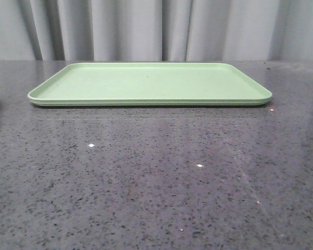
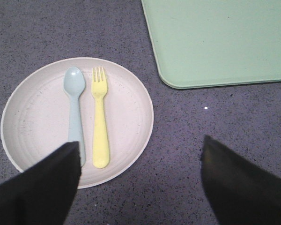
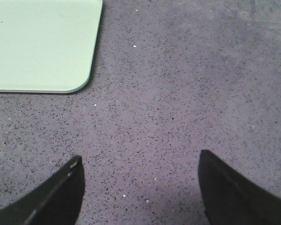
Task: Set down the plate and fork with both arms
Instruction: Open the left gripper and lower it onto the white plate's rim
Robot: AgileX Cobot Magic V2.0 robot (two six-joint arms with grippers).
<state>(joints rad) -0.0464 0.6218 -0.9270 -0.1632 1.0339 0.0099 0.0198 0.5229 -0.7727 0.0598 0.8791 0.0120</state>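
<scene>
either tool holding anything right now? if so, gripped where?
Nothing held. Left tool is open above the table, with the fork and spoon lying untouched on the plate. Right tool is open over bare table.

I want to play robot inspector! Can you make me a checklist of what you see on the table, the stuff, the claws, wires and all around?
Surface: grey speckled table.
Job's things: plate on the table beside the green tray; yellow fork lying in the plate.
Clutter: pale blue spoon in the plate beside the fork.
Grippers: left gripper open, empty; right gripper open, empty.
Cables: nothing seen.
Surroundings: grey curtain behind.
</scene>
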